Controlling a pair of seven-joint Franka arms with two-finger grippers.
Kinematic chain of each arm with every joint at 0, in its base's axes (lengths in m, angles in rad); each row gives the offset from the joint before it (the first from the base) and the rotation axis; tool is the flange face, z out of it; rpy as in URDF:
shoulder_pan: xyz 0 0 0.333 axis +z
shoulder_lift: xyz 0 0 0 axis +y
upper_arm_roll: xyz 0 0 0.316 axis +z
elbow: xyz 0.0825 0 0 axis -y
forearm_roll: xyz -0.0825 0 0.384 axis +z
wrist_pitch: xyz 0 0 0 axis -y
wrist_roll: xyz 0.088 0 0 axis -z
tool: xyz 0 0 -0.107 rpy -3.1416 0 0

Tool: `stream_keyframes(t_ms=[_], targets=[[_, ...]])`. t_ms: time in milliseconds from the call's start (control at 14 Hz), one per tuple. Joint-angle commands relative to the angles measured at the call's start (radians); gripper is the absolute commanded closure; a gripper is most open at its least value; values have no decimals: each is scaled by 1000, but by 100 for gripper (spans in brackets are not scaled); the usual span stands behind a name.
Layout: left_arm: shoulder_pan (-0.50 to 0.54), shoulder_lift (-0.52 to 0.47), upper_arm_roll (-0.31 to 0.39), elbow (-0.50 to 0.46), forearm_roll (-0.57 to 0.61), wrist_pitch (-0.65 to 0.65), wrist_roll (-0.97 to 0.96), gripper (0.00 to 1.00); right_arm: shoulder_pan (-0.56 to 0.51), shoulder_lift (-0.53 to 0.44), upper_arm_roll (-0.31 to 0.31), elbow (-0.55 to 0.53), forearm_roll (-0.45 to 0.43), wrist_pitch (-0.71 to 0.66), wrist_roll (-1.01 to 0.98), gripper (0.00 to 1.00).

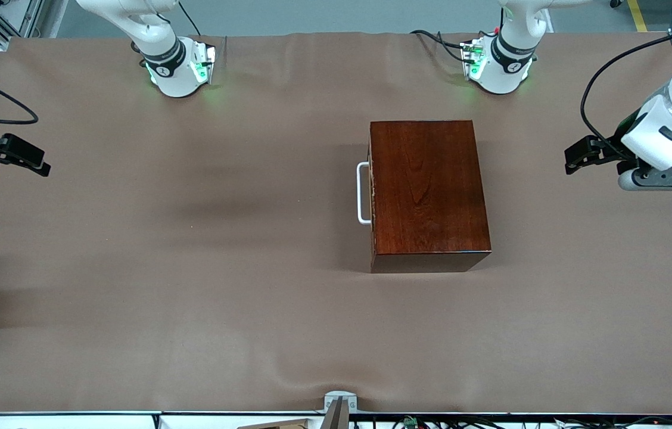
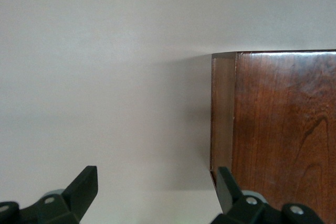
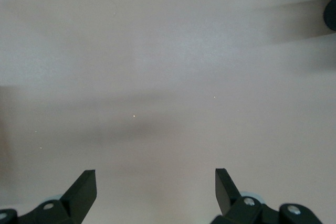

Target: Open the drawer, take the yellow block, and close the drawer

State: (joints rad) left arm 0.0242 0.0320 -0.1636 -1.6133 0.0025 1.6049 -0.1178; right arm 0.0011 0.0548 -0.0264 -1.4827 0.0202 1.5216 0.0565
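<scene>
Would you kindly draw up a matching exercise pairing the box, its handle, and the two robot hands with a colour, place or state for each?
Things:
1. wooden box
2. handle
3. left hand
4. right hand

Descriptions:
A. white bar, facing the right arm's end of the table
B. open over bare table covering, no box in its wrist view
C. glossy reddish-brown, drawer shut
D. open, beside the box's corner

Pairs: 1-C, 2-A, 3-D, 4-B
</scene>
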Motion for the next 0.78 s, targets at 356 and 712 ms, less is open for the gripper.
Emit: stream_keyframes(t_ms=[356, 712], targets=[[-13, 78, -2, 104, -19, -11, -22, 0, -6, -13, 2, -1, 4, 2, 9, 0], [-18, 95, -2, 130, -16, -11, -46, 0, -6, -13, 2, -1, 6, 2, 9, 0]])
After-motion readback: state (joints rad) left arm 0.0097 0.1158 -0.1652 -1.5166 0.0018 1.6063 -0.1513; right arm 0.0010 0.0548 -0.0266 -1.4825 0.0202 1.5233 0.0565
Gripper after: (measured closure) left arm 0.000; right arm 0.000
